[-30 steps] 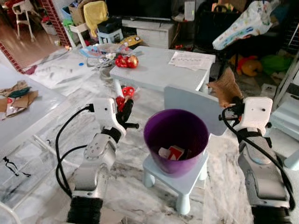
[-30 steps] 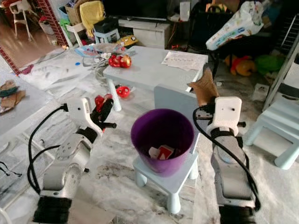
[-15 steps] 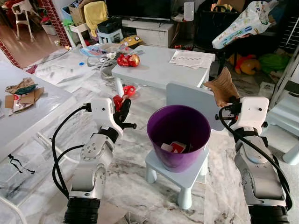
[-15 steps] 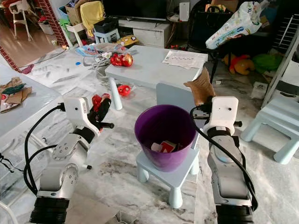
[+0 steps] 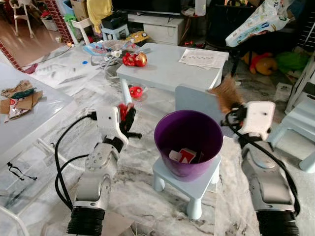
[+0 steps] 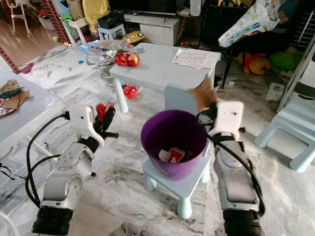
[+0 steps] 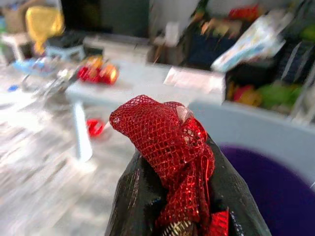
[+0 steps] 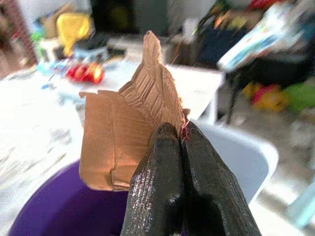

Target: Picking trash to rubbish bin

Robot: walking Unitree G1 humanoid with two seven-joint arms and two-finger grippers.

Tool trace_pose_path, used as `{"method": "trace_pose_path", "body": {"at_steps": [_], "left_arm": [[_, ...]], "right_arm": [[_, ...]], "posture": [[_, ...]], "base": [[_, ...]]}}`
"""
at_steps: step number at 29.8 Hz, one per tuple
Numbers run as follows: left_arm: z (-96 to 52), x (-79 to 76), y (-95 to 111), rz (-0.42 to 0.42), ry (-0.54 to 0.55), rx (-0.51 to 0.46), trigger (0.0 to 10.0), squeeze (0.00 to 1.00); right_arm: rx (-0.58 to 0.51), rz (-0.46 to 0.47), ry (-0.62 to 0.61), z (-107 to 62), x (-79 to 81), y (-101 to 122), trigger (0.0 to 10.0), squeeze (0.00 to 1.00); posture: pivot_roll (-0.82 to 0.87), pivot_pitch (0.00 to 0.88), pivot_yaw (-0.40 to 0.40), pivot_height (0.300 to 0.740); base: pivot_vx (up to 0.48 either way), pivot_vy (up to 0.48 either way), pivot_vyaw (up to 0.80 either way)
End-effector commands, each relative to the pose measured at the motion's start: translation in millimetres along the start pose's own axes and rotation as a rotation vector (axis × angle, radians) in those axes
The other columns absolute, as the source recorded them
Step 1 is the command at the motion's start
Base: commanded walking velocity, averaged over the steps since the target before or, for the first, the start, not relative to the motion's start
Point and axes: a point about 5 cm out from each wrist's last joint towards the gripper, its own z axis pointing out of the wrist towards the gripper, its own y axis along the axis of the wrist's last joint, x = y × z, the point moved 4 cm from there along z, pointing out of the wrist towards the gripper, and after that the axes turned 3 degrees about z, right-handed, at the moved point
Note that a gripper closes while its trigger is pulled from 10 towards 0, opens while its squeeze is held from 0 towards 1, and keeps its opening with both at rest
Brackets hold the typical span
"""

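Observation:
A purple rubbish bin (image 5: pixel 188 147) stands on a small pale blue stool (image 5: pixel 193 183), with red and white trash (image 5: pixel 181 156) at its bottom. My left gripper (image 5: pixel 126 116) is left of the bin, shut on a wad of red mesh (image 7: pixel 167 142). My right gripper (image 5: pixel 231 111) is by the bin's far right rim, shut on a torn scrap of brown cardboard (image 8: pixel 129 125), which hangs over the purple rim in the right wrist view.
A pale blue low table (image 5: pixel 170 73) stands behind the bin, carrying papers (image 5: pixel 202 58) and red items (image 5: pixel 134 59). A white table (image 5: pixel 29 115) at the left holds cardboard scraps (image 5: pixel 19 96). More stools (image 5: pixel 302 125) sit at the right. The floor is marble.
My right gripper has swung left with the cardboard, toward the bin's rim. The view has shifted slightly; the left arm holds about the same place.

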Motion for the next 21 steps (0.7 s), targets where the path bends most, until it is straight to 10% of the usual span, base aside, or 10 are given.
{"method": "trace_pose_path", "body": {"at_steps": [1, 7, 14, 15, 16, 17, 21], "left_arm": [[-6.7, 15.5, -16, 0.021, 0.046, 0.041, 10.0, 0.0], [-21.5, 20.7, -40, 0.029, 0.036, 0.109, 10.0, 0.0], [-49.0, -8.3, -47, 0.027, -0.186, 0.158, 10.0, 0.0], [-53.4, -11.6, -46, 0.028, -0.209, 0.159, 10.0, 0.0], [-53.4, -11.6, -46, 0.028, -0.209, 0.159, 10.0, 0.0], [-58.5, -15.9, -45, 0.03, -0.237, 0.158, 10.0, 0.0], [-71.7, -20.8, -43, 0.036, -0.26, 0.162, 10.0, 0.0]], "right_arm": [[0.025, 0.0, 0.049, 2.6, 9.9, -10, 10.0, 0.0], [0.152, -0.028, 0.11, 3.2, 18.9, -50, 10.0, 0.0], [0.217, -0.028, 0.076, 16.6, 7.3, -72, 10.0, 0.0], [0.219, -0.026, 0.071, 18.8, 5.4, -73, 10.0, 0.56], [0.219, -0.026, 0.071, 18.8, 5.4, -73, 10.0, 0.56], [0.213, -0.027, 0.072, 21.5, 4.1, -72, 10.0, 1.0], [0.184, -0.042, 0.09, 26.4, 5.4, -69, 10.0, 1.0]], "posture": [[-0.08, 0.061, 0.111, 0.74], [-0.05, 0.07, 0.108, 0.74], [0.0, 0.091, 0.115, 0.74], [0.01, 0.096, 0.119, 0.74], [0.01, 0.096, 0.119, 0.74], [0.03, 0.103, 0.122, 0.74], [0.06, 0.129, 0.136, 0.74]], "base": [[0.0, 0.0, 0.0], [0.0, 0.0, 0.0], [0.0, 0.0, 0.0], [0.0, 0.0, 0.0], [0.0, 0.0, 0.0], [0.0, 0.0, 0.0], [0.0, 0.0, 0.0]]}}
